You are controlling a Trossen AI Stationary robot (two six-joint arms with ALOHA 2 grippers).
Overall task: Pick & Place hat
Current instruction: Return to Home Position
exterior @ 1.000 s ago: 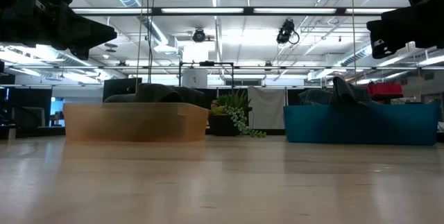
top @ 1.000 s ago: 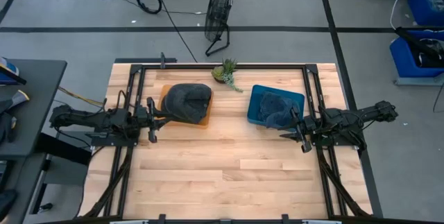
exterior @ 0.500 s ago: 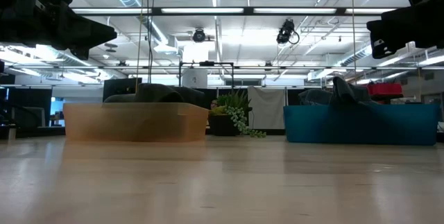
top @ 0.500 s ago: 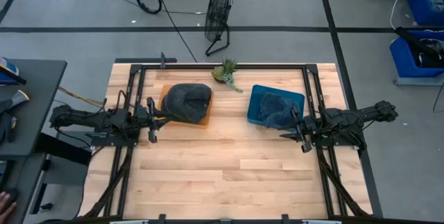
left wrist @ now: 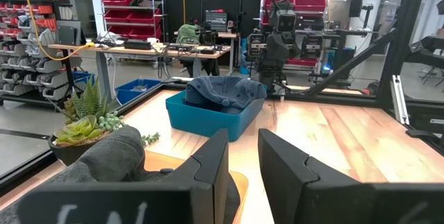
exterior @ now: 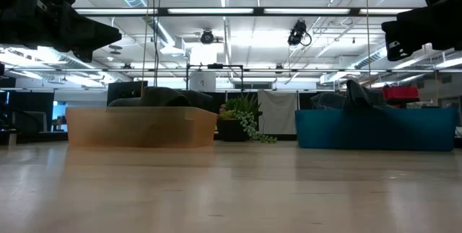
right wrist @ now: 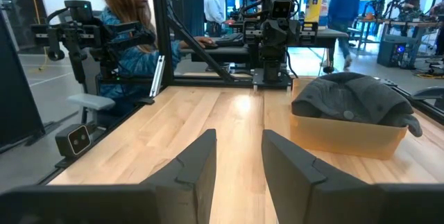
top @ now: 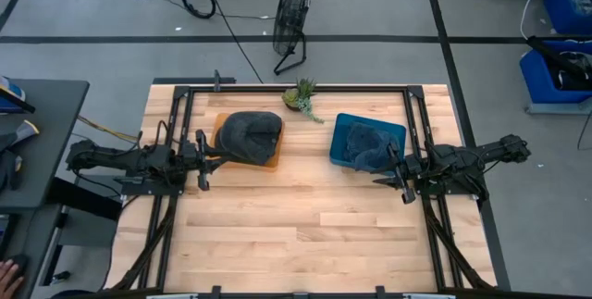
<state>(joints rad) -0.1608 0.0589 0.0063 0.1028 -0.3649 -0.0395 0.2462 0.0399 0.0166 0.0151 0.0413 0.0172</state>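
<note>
While both arms rest apart, left gripper [top: 211, 159] and right gripper [top: 381, 175] gape empty — one orange bin [top: 271, 159] holds heaped black caps [top: 250, 132], count unclear; one blue bin [top: 396, 130].

Orange bin [top: 272, 161] mostly hidden under piled black caps [top: 250, 134]; cap count cannot tell.

A robotics lab: beyond the wooden table [top: 296, 234] stand shelves of red bins [left wrist: 128, 1] and cluttered workbenches [left wrist: 135, 46] under strip lights [exterior: 224, 11].
</note>
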